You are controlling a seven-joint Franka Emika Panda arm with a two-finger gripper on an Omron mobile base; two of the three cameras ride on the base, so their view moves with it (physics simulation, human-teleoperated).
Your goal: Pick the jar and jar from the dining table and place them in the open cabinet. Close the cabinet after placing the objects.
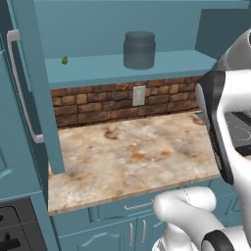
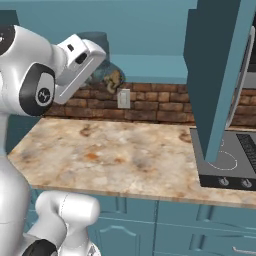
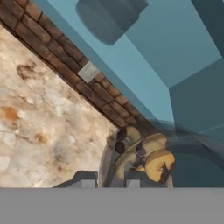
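The wide smoky grey jar (image 1: 139, 50) stands upright on the teal shelf (image 1: 98, 68) of the open cabinet, and it appears again at the top of the hand view (image 3: 109, 17). My gripper (image 2: 103, 71) is shut on the small clear jar (image 2: 112, 78), whose brownish contents show through the glass (image 3: 146, 157). I hold it in the air over the back of the counter, just below and in front of the shelf edge. The fingertips (image 3: 87, 178) rise at the bottom of the hand view beside the small jar. The dining table is out of view.
The cabinet's left door (image 1: 29, 98) and right door (image 2: 220, 75) stand open, each with a long silver handle. Below lie a marbled counter (image 1: 132, 152), a brick backsplash with an outlet (image 1: 138, 95), and a black cooktop (image 2: 225, 160). A small green object (image 1: 64, 60) lies on the shelf.
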